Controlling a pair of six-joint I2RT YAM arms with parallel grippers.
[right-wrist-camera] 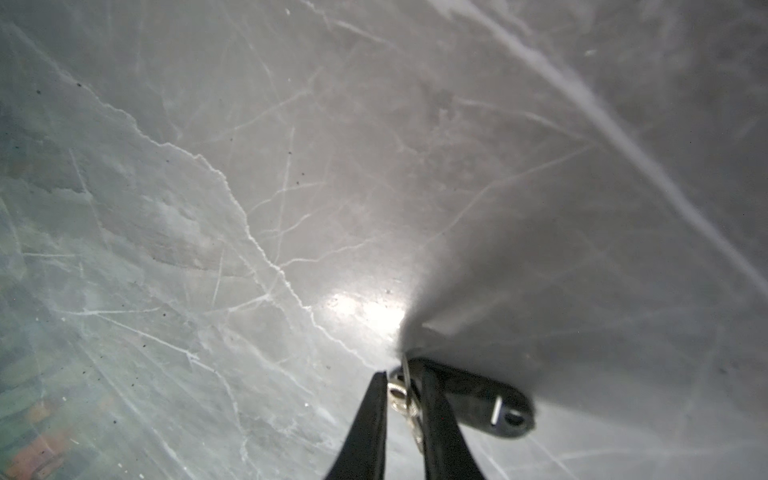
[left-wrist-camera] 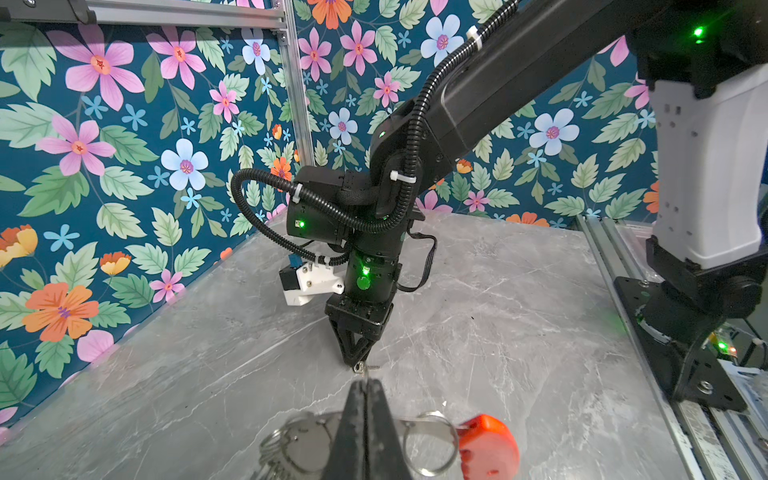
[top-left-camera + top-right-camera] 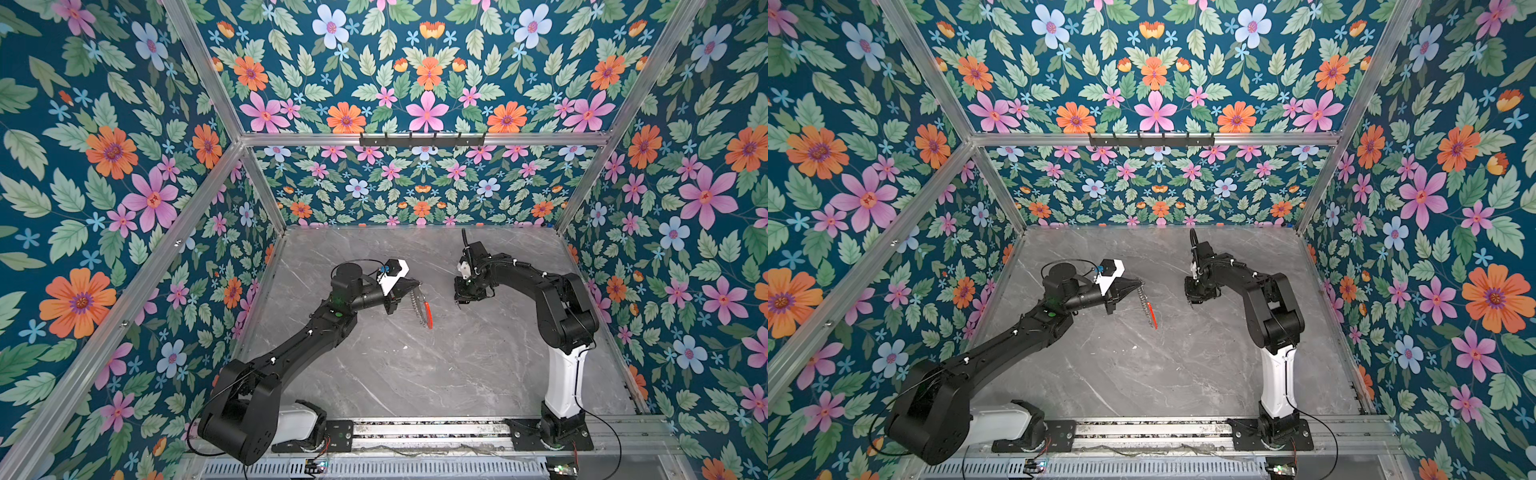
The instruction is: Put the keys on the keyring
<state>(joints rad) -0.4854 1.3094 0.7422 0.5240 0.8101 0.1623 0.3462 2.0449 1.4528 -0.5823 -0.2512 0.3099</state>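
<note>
- Silver wire keyring [image 3: 420,308] with a red curved segment hangs from the left gripper [image 3: 417,285], whose jaws are clamped on it.
- Right gripper [image 1: 401,374] straddles the metal link of the tiny black oblong key fob [image 1: 490,403], which lies on the grey marble table [image 1: 249,166]; I cannot tell whether it pinches.

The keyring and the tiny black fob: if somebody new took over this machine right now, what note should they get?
Left gripper: shut on the keyring, which hangs down from its jaws.
Right gripper: down at the table, jaws narrow around the metal link of the black key fob; a firm grip cannot be confirmed.
Done: keyring in hand, fob reached.
Left: secure the fob, carry it across, thread its link onto the keyring.
</note>
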